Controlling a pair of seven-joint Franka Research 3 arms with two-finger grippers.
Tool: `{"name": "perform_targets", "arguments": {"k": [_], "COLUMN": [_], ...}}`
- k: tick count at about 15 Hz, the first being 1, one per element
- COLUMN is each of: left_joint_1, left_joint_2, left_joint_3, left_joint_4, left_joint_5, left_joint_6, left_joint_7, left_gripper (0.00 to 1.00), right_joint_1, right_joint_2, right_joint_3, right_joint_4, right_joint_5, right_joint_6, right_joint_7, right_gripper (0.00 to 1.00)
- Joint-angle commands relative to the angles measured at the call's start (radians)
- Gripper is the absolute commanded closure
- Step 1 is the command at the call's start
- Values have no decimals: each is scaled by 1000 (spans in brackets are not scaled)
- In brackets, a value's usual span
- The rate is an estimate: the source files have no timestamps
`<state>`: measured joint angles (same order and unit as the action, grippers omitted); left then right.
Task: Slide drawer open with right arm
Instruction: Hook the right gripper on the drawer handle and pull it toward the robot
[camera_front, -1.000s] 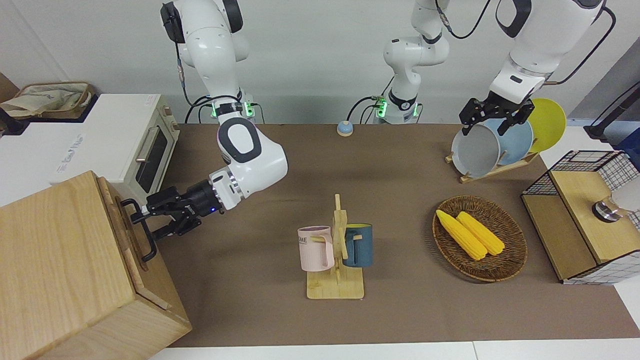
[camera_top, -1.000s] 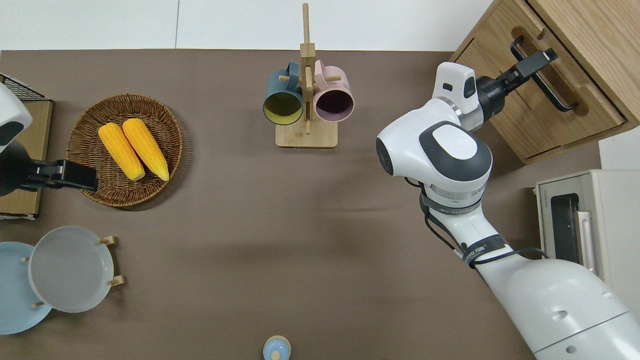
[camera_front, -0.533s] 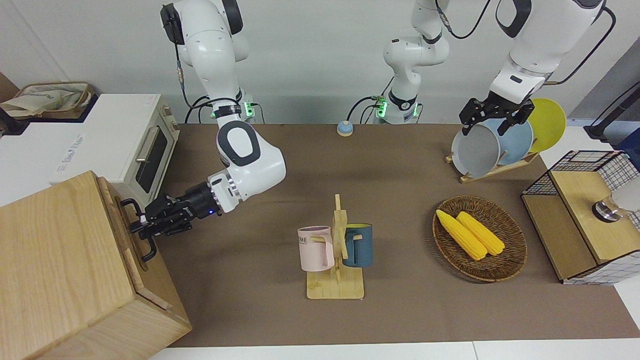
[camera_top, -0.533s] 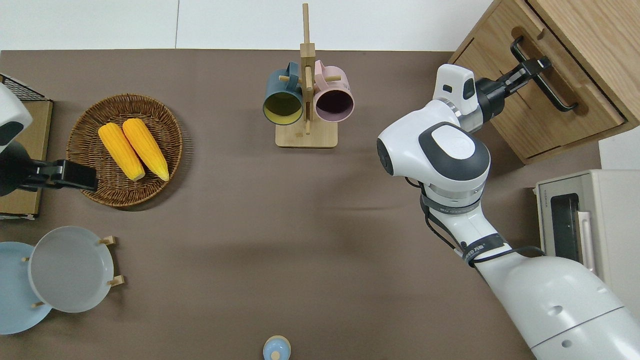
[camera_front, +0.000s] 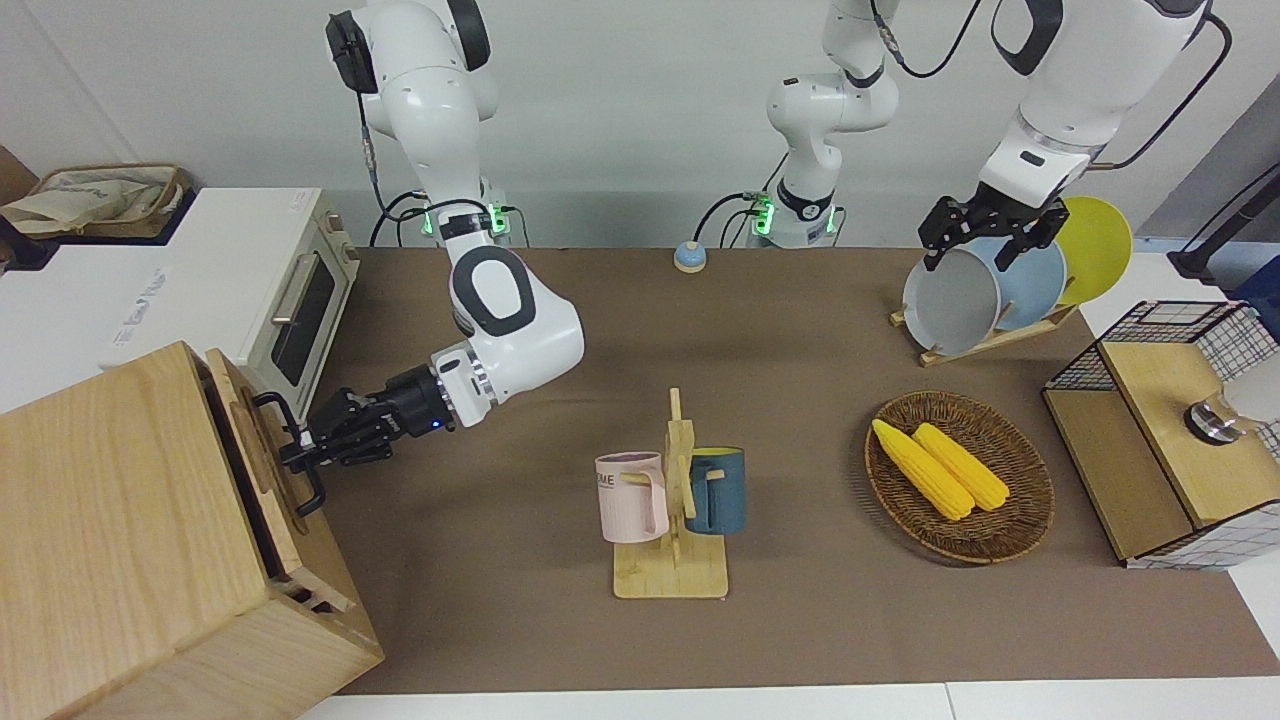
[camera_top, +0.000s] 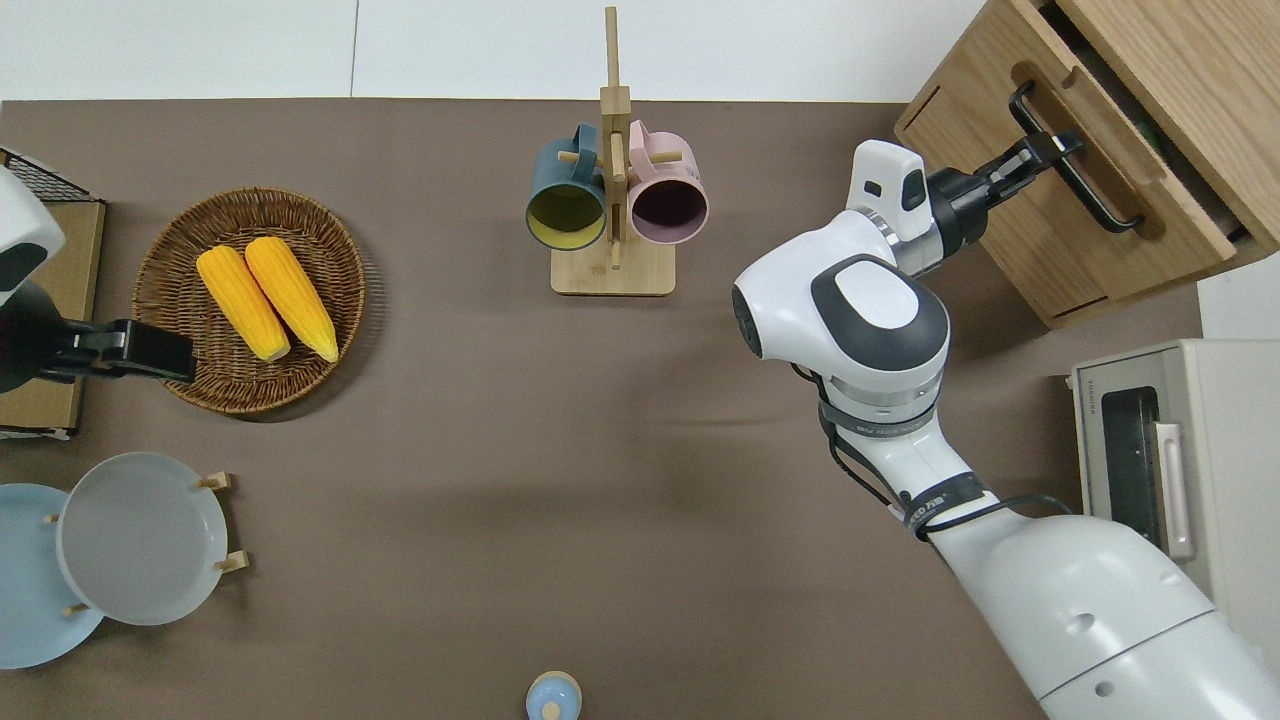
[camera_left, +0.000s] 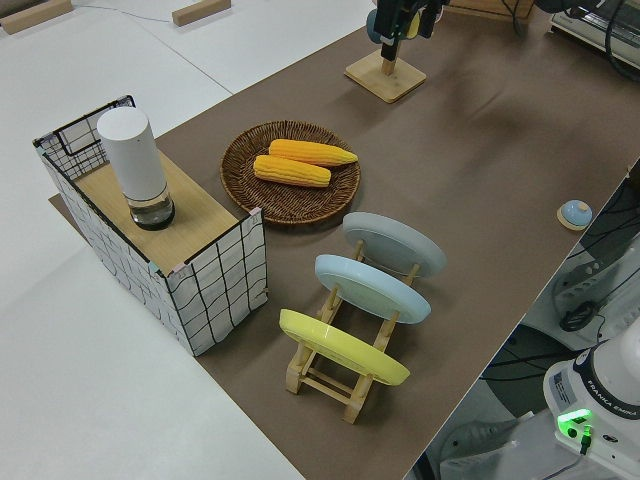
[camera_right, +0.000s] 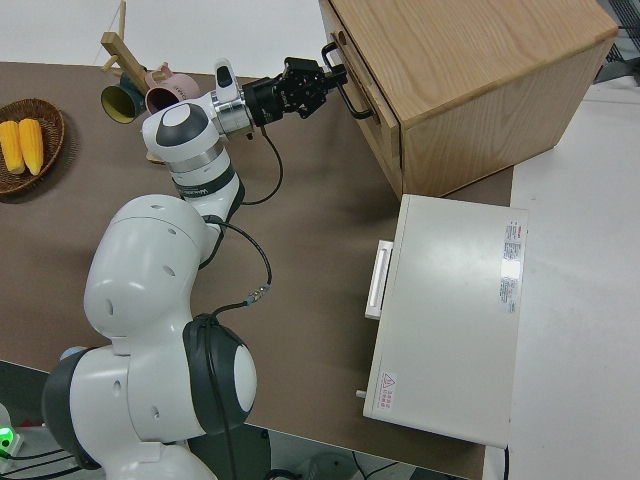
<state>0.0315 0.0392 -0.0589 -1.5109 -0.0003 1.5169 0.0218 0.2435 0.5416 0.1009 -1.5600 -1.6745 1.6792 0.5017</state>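
Note:
The drawer (camera_front: 262, 470) of the pale wooden cabinet (camera_front: 120, 520) stands at the right arm's end of the table. It is pulled out a little, and a dark gap shows between its front and the cabinet body. My right gripper (camera_front: 300, 455) is shut on the drawer's black bar handle (camera_front: 312, 492). In the overhead view the right gripper (camera_top: 1055, 150) holds the handle (camera_top: 1110, 205) near its middle, on the drawer (camera_top: 1190, 225). In the right side view the right gripper (camera_right: 325, 85) meets the handle (camera_right: 348, 92). My left arm is parked with its gripper (camera_front: 985, 245) open.
A white toaster oven (camera_front: 290, 290) stands beside the cabinet, nearer to the robots. A mug rack (camera_front: 672, 500) with two mugs stands mid-table. Toward the left arm's end are a corn basket (camera_front: 960, 475), a plate rack (camera_front: 990, 290) and a wire-grid box (camera_front: 1170, 440).
My right gripper went from open around the handle to shut on it. It then drew back toward the table's middle and pulled the drawer out a little. The left arm has not moved.

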Motion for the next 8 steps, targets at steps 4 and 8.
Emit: {"name": "perform_targets", "arguments": {"k": [4, 8], "left_joint_1": [5, 5], "left_joint_2": [11, 11], "left_joint_3": [-7, -7], "left_joint_4": [24, 24], "left_joint_5": [17, 17], "left_joint_6": [-20, -20], "left_joint_7": [9, 9], "left_gripper": [7, 7], "right_joint_1": [102, 151], "right_joint_2": [-17, -20], "right_joint_3": [6, 10], "right_joint_4": [-9, -6], "right_joint_5": [64, 97], "right_joint_6": [-121, -160], "right_joint_7": [-12, -12], "right_gripper": [1000, 1000]}}
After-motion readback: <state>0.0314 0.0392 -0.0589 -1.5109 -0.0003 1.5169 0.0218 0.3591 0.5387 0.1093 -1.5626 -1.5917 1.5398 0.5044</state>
